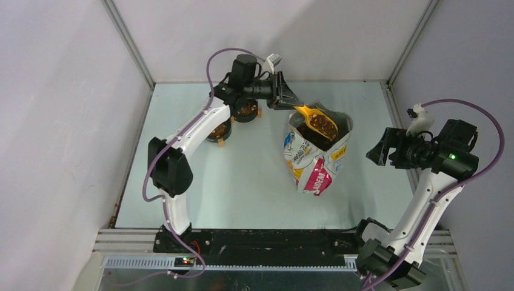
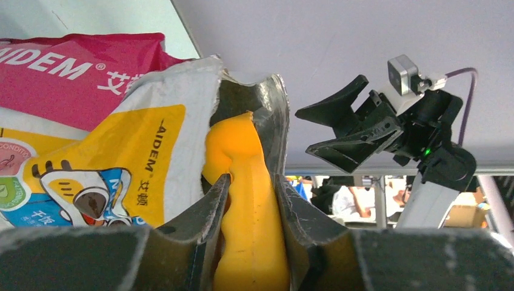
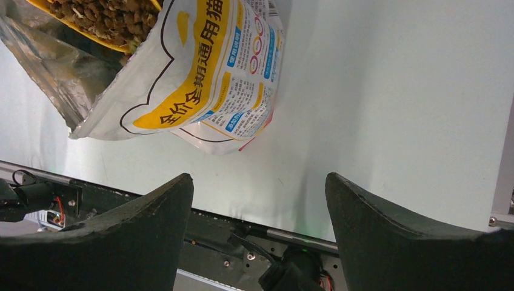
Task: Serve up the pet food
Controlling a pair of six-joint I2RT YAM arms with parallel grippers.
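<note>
Your left gripper [image 1: 290, 103] is clamped on the handle of the orange scoop [image 1: 312, 116]. The scoop is heaped with pet food [image 1: 325, 125] and sits over the open mouth of the printed bag [image 1: 315, 163]. Under that arm, a far dish [image 1: 247, 120] and a near dish [image 1: 212, 138] also hold brown pellets. Your right gripper [image 1: 377, 148] hangs to the right of the bag, jaws spread, touching nothing.

From the left wrist you see both fingers [image 2: 206, 212] pinching the scoop handle [image 2: 248, 200] at the bag's torn rim [image 2: 267, 115].

From the right wrist, its fingers [image 3: 121, 230] stand wide apart above the table [image 3: 394, 91], and the pellets [image 3: 109, 15] show at the top left.
</note>
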